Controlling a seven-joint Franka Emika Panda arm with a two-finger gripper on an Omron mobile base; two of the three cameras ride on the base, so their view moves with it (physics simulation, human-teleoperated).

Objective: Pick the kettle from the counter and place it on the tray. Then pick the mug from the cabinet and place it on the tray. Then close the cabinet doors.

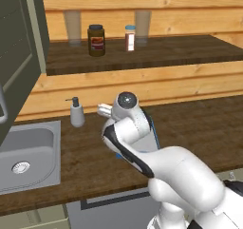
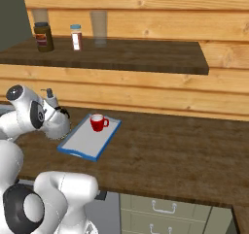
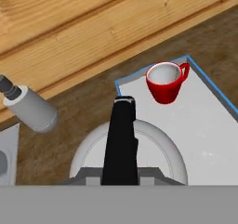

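- The end effector [image 3: 120, 174] is clenched on the black top handle of the squat silvery-white kettle [image 3: 158, 146].
- Kettle sits over the flat pale tray with blue rim [image 3: 209, 121], near the red mug [image 3: 165, 82] standing on it.
- Tray lies on the dark wood-grain bench [image 2: 175, 150].

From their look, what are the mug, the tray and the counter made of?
The mug: likely glazed ceramic, glossy red with a white inside. The tray: smooth matte pale grey with a thin blue rim, perhaps plastic or enamelled metal. The counter: dark brown wood, or a wood-look surface, with visible grain.
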